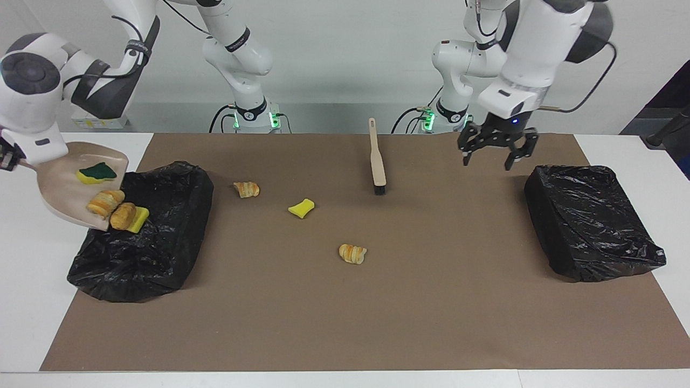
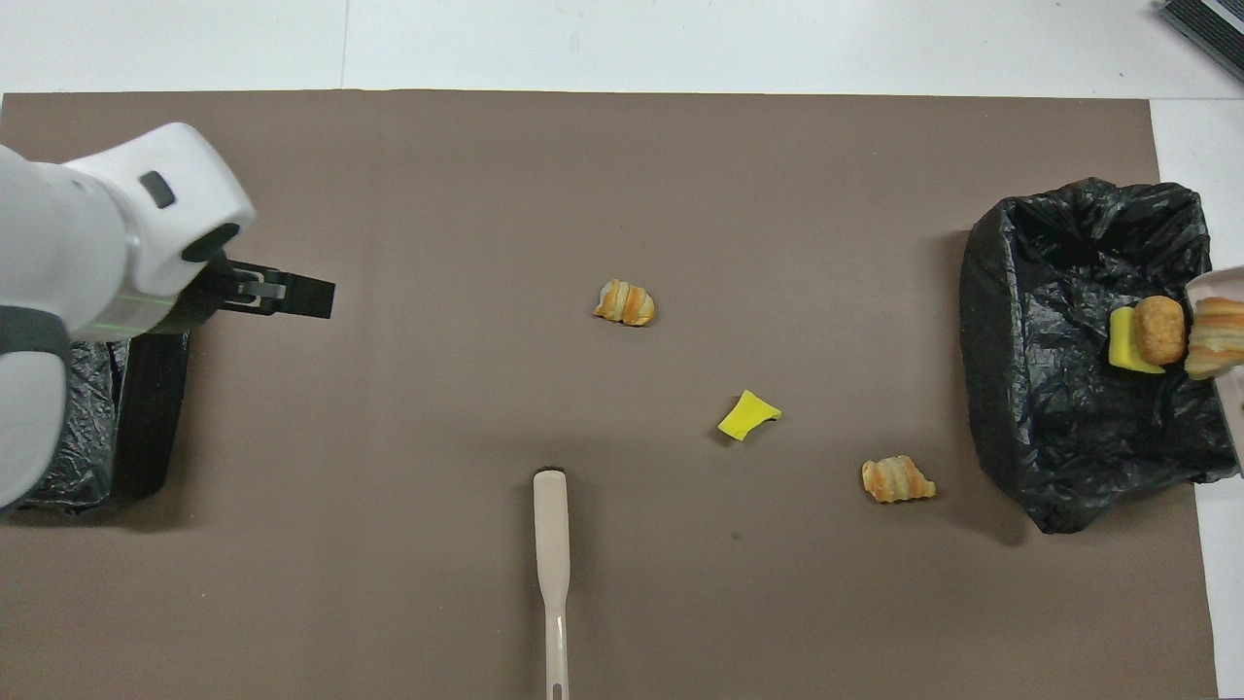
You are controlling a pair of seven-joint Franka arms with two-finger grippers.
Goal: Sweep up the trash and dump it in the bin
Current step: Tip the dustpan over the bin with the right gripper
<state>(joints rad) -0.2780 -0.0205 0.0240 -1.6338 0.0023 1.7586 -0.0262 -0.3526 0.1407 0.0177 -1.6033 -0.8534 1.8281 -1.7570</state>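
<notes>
My two arms come first. My right gripper is clamped on the handle of the dustpan, which I hold tipped over the bin at the right arm's end of the table. My left gripper hangs spread and empty over the mat — beside the spare bin at the left arm's end.

In the facing view the pan's lip points toward four o'clock, its long axis running from ten to four (that slope is what the dump turns on). Two pastries and a yellow sponge sit at the lip over the bag; the green-faced sponge lies higher up the pan.

Three pieces lie loose on the mat: a pastry near the bin, a yellow sponge chunk, and another pastry. The brush lies alone on the mat, its axis twelve to six, bristles at six, my left gripper the nearer.
</notes>
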